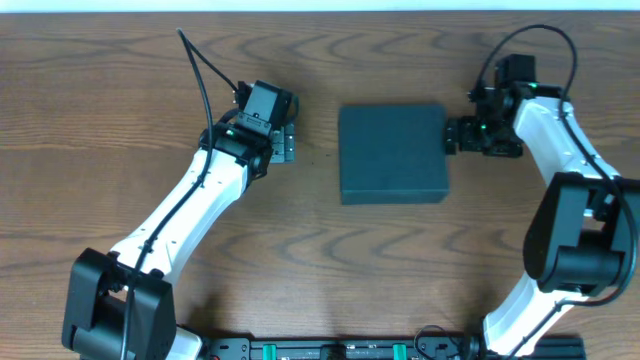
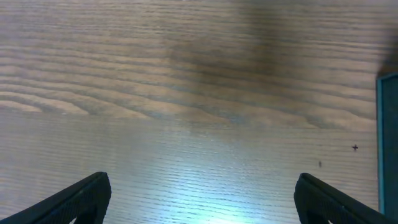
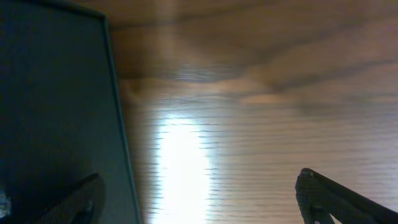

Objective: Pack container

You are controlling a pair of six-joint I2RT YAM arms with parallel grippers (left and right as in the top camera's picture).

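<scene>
I am holding both pairs of jaws wide open, gripping nothing. The container point(image 1: 392, 154) is lying closed near the middle of the table point(image 1: 100, 100). My left gripper point(image 1: 288, 143) is hovering at its 9 o'clock, apart from it, over bare wood. My right gripper point(image 1: 452, 135) is hanging at its 3 o'clock edge, 1 finger point(image 3: 78, 199) over the lid, the other over the table.

Overhead is sharp and evenly lit, only soft shadows. Right wrist cam is mushy (far wood out of focus), left is clear, and there's white glare on the table point(image 2: 186, 74) just ahead of the left gripper point(image 2: 202, 186) and the right gripper point(image 3: 199, 180).
</scene>
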